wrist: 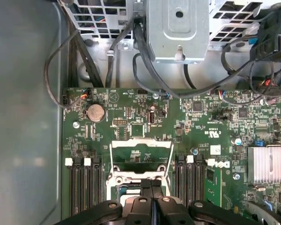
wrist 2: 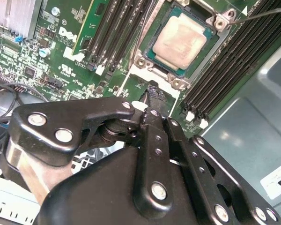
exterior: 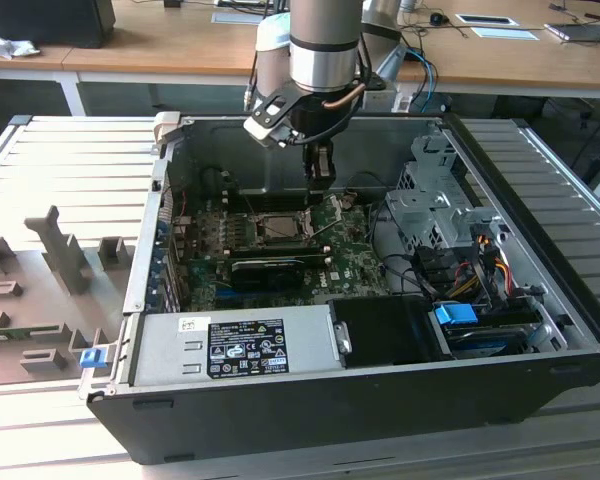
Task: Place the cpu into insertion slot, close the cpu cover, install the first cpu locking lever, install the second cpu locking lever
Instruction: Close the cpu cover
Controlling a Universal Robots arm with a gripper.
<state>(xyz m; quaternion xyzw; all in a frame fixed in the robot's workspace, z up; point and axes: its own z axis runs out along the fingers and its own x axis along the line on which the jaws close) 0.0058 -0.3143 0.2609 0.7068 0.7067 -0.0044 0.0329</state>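
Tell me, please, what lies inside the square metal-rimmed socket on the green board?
A flat square chip with a pale silver-beige face lies in the square metal-rimmed socket. The chip covers the socket's floor, so that cannot be seen.

I count one cpu (wrist 2: 182,40), one insertion slot (wrist 2: 141,62), one cpu cover (wrist: 141,142). Memory slot banks (wrist: 84,187): two. White latch tabs (wrist: 68,161): four in first wrist view. Coin battery (wrist: 96,112): one. Finned heatsink (wrist: 267,164): one. Exterior view: one computer case (exterior: 280,420), one board (exterior: 350,265), one power supply (exterior: 230,345) at 6 o'clock from board, one drive cage (exterior: 430,205) at 3 o'clock. My gripper (exterior: 320,178): one, with two fingers (wrist: 145,190).
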